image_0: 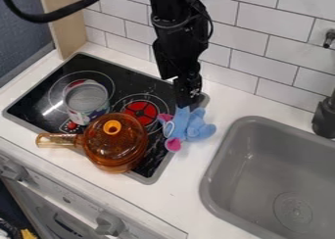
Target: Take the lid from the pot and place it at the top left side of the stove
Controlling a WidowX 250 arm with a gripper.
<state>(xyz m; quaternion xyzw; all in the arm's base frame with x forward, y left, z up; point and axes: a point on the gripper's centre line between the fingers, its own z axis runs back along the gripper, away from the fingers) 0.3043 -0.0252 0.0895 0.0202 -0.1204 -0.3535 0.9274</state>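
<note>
Gripper [186, 103] at top of blue plush toy [196, 127], can't tell opening amt or if holding

The black arm [177, 30] is cut off by the top edge, and the black cable [49, 16] leaves at the upper left. The pincer [187, 97] is too blurred to tell whether it touches the blue plush toy [195, 127]. The pot [110, 166] hides part of the stove [88, 64], its contents unreadable through the lid [128, 140]. The can [87, 104] covers part of a burner ring [55, 83]. The right edge cuts off the sink [262, 159] and faucet [325, 118].
</note>
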